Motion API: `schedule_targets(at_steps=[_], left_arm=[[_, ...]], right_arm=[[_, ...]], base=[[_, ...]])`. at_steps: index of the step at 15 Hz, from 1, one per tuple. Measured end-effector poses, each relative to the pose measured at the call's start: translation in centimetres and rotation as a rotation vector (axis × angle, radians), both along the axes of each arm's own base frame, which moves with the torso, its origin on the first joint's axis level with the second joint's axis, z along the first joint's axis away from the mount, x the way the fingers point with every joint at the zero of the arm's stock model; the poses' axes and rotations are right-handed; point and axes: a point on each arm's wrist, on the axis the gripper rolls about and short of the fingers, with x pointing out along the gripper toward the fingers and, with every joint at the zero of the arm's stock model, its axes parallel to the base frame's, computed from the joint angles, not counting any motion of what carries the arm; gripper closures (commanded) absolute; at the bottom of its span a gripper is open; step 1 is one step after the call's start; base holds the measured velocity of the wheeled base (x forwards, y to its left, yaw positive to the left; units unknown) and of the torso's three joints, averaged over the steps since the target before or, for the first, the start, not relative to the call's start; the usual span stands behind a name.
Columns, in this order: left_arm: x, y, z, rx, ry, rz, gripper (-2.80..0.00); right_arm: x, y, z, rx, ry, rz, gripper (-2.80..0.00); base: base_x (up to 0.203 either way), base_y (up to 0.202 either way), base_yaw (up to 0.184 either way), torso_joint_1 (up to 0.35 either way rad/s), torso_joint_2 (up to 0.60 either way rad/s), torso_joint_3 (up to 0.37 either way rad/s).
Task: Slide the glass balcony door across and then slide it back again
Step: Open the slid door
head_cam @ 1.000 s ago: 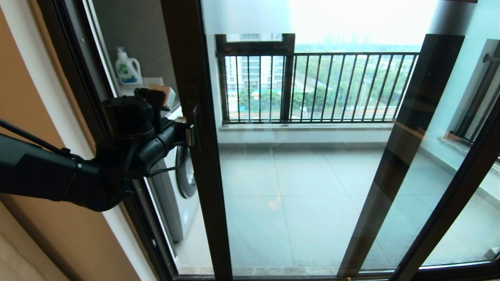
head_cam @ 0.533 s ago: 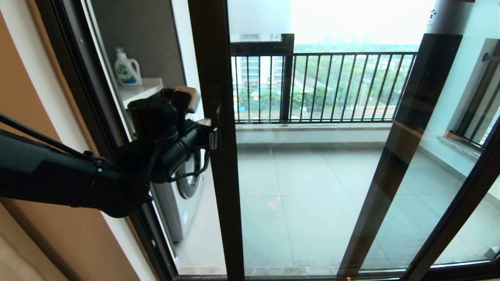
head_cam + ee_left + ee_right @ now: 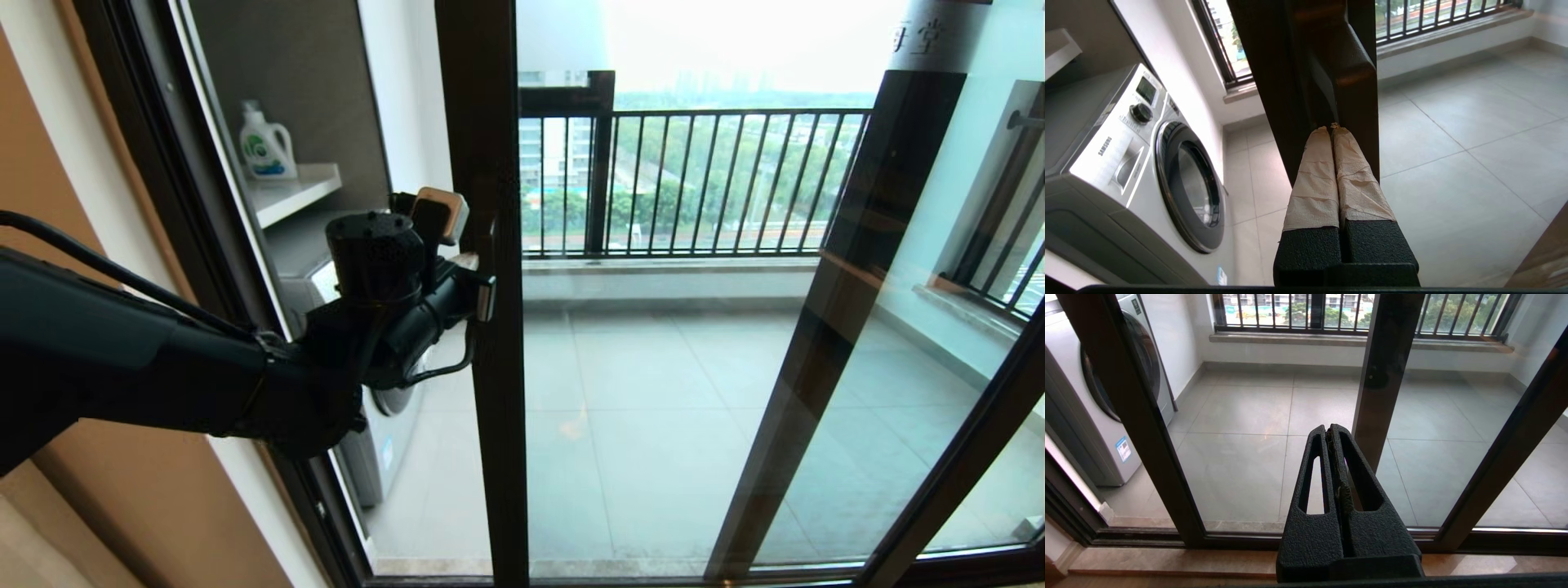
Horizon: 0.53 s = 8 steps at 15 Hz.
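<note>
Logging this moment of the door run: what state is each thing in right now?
glass balcony door: partly slid open, gap at its left
left gripper: shut, tips against the door frame by the handle
right gripper: shut, idle, facing the glass
washing machine: door closed

An open gap lies between the wall frame (image 3: 163,163) and the glass balcony door (image 3: 482,343); the left arm (image 3: 163,367) and washing machine (image 3: 1126,163) stand in it.

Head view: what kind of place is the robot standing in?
Likely a high-rise flat, at the glass balcony door. Beyond it lie a tiled balcony with a washing machine, a detergent bottle on a shelf, and a railing overlooking trees.
</note>
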Motion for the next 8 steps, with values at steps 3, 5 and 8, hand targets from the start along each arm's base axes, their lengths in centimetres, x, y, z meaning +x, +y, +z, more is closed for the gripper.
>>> schedule_targets(at_steps=[3, 5, 8], left_arm=[[0.1, -0.9, -0.4, 0.004, 0.003, -0.003, 0.0], [0.6, -1.4, -0.5, 0.002, 0.0, -0.003, 0.0], [1.1, -2.0, -0.3, -0.001, -0.013, 0.003, 0.0]], right_arm=[[0.0, 0.0, 0.0, 0.0, 0.0, 0.0, 0.0], [0.0, 0.0, 0.0, 0.0, 0.0, 0.0, 0.0], [0.0, 0.0, 0.0, -0.001, 0.0, 0.0, 0.0]], base=[[0.0, 0.0, 0.0, 0.0, 0.0, 0.0], [0.0, 0.0, 0.0, 0.0, 0.0, 0.0], [0.0, 0.0, 0.0, 0.0, 0.0, 0.0]])
